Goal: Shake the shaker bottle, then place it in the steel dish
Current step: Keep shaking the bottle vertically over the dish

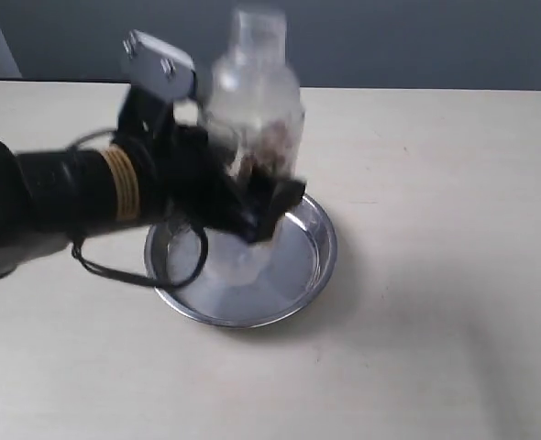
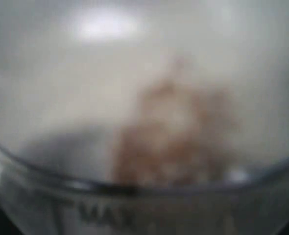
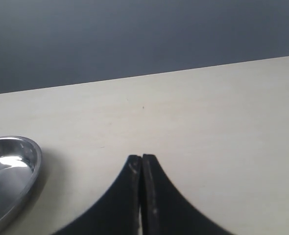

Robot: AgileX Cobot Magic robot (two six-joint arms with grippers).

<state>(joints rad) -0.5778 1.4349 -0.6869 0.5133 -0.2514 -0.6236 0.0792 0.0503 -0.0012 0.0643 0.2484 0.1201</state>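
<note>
- Shaker bottle (image 1: 254, 101), one only, stood upright in the exterior view, smeared by motion blur, with brown grains showing through its clear wall. No writing on it could be read from here.
- It was clamped low on its body by the left gripper (image 1: 257, 200), whose black fingers (image 1: 275, 203) were closed around it. It hung over the one steel dish (image 1: 321, 266); whether its base touched the dish could not be told.
- One arm was in sight, reaching in from the left over the pale table (image 1: 436, 348), with a yellow band (image 1: 121, 181) round its black wrist and a black cable (image 1: 115, 273) looping below it.
- The left wrist view was filled by the shaker bottle (image 2: 85, 98), out of focus, with a brown clump of grains (image 2: 174, 142) inside. Raised lettering (image 2: 100, 213) along the lower wall began "MA"; the rest was too blurred to read. The fingers themselves just showed at the two lower corners.
- In the right wrist view the right gripper (image 3: 142, 164) had its two black jaws pressed together with nothing between them, above bare table (image 3: 208, 122). The steel dish (image 3: 24, 152) lay at the edge, well apart from the jaws.
</note>
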